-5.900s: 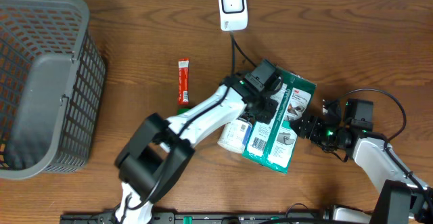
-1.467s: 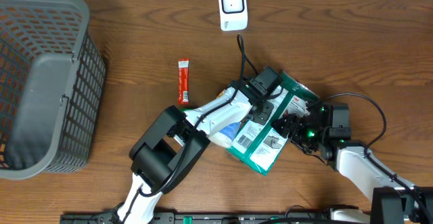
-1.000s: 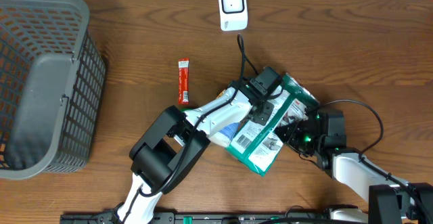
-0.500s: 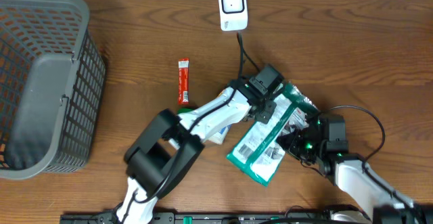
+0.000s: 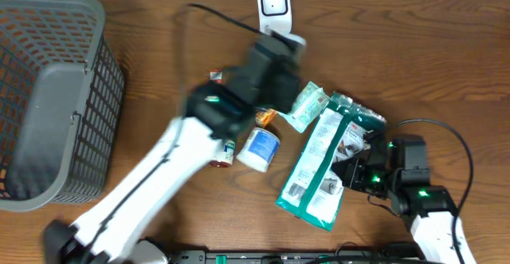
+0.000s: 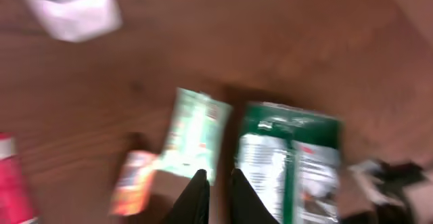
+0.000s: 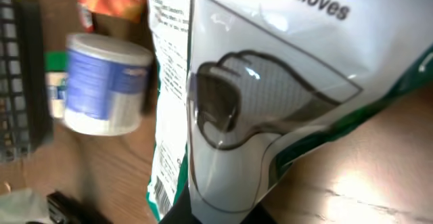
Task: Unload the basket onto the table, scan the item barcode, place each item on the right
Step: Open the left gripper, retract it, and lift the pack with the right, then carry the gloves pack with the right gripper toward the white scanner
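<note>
1. Desk (image 5: 446, 57): brown wood, carries everything below.
2. Basket (image 5: 107, 96): grey mesh at the left end, well apart from the work.
3. Left arm (image 5: 183, 148): reaches from the near edge up toward the middle, blurred in the overhead view. Left gripper (image 6: 217, 183): fingers drawn to a thin gap with nothing between them, hanging above the loose items and clear of the pack, probably to leave the other arm room.
4. Gloves pack (image 5: 323, 164): green and white, the item to scan. It lies right of centre toward the near edge, long axis angled toward the far edge. Its label side faces up, with the barcode (image 7: 157, 191) at its near end. I cannot tell whether it is off the wood.
5. Right gripper (image 5: 356, 174): clamped on the pack's right edge, a side hold that leaves the label uncovered.
6. Tub (image 5: 260, 148): white with a blue label, on its side just left of the pack.
7. Scanner (image 5: 273, 7): white, middle of the far edge, well apart from the pack, so I judge the pack must travel up there.
8. Green packet (image 5: 307, 107): pale, beside the pack's far end.
9. Orange sachet (image 5: 265, 118): just above the tub.
10. Red sachet (image 6: 12, 183): left of these.
</note>
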